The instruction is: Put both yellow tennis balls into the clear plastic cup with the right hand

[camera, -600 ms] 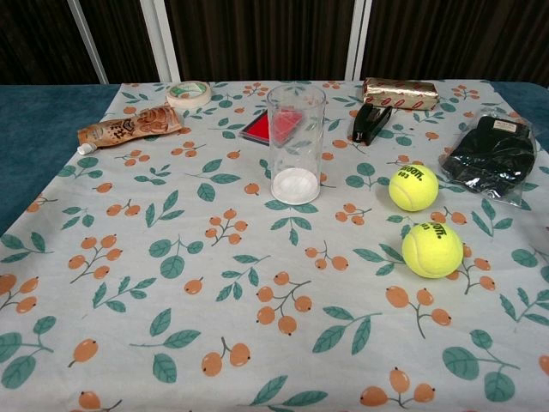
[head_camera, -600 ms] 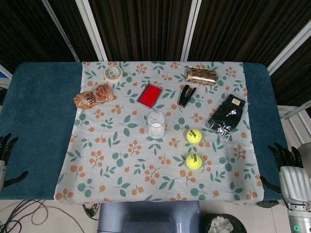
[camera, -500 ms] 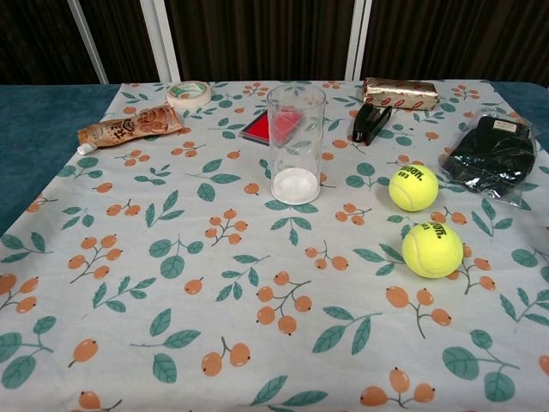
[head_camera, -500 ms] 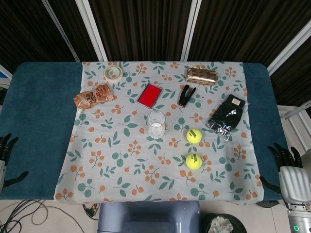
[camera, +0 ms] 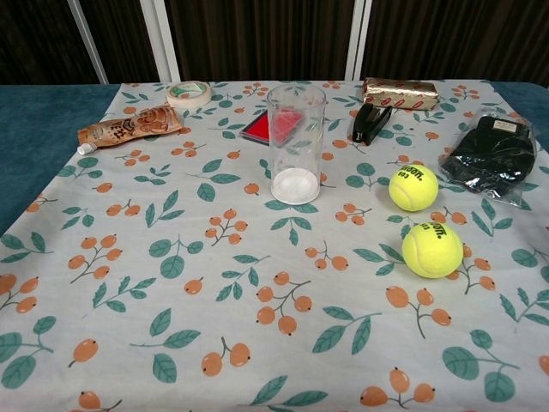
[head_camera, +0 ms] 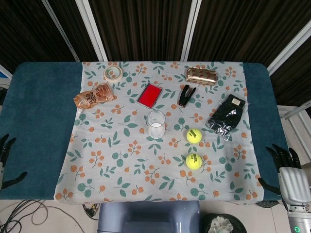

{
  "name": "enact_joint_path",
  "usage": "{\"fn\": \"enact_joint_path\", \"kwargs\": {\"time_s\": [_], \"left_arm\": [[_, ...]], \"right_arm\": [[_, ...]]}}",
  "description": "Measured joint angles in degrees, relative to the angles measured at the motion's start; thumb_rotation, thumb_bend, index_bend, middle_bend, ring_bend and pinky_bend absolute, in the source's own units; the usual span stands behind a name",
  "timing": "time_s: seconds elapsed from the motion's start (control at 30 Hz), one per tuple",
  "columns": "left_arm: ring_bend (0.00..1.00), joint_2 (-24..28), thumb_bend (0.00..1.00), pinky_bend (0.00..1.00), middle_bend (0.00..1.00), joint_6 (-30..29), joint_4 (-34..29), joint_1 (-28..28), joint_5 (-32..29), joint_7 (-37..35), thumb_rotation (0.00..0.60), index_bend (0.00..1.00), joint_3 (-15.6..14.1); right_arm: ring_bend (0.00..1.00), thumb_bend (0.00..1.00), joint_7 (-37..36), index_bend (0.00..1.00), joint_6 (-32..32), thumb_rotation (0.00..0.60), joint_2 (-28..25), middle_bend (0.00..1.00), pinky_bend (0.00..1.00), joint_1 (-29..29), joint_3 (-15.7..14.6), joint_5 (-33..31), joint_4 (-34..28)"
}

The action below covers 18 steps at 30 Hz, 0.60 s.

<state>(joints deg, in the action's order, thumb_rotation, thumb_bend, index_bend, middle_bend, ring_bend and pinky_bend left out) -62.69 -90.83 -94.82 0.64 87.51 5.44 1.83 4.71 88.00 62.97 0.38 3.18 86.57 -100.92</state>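
Two yellow tennis balls lie on the floral cloth right of centre: one [head_camera: 194, 135] [camera: 413, 187] further back, the other [head_camera: 194, 161] [camera: 431, 250] nearer the front. The clear plastic cup [head_camera: 156, 124] [camera: 295, 143] stands upright to their left, with nothing in it. My right hand [head_camera: 284, 167] hangs off the table's right front corner, fingers spread, holding nothing. My left hand [head_camera: 6, 155] shows at the left edge of the head view, fingers apart and holding nothing. Neither hand appears in the chest view.
Behind the cup lie a red flat case [head_camera: 149, 95], a black stapler [head_camera: 186, 95], a gold-wrapped packet [head_camera: 201, 74], a tape roll [head_camera: 112, 73] and a brown pouch [head_camera: 94, 95]. A black bagged item [head_camera: 226, 114] lies right of the balls.
Both hands have barely moved in the head view. The balls and the cup have not moved.
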Motion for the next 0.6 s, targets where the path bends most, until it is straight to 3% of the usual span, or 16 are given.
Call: {"fn": "enact_joint_path", "kwargs": {"time_s": [0.3, 0.6], "left_arm": [[0.00, 0.5, 0.04, 0.00, 0.00, 0.0, -0.6, -0.3, -0.3, -1.2, 0.600, 0.09, 0.0], [0.00, 1.0, 0.04, 0.00, 0.00, 0.1, -0.1, -0.2, 0.5, -2.3, 0.600, 0.09, -0.3]], "right_arm": [[0.10, 0.23, -1.8, 0.15, -2.4, 0.600, -0.9, 0.09, 0.00, 0.9, -0.3, -0.3, 0.1], [0.10, 0.23, -4.2, 0.13, -12.8, 0.600, -2.3, 0.06, 0.00, 7.8, 2.2, -2.7, -0.4]]}}
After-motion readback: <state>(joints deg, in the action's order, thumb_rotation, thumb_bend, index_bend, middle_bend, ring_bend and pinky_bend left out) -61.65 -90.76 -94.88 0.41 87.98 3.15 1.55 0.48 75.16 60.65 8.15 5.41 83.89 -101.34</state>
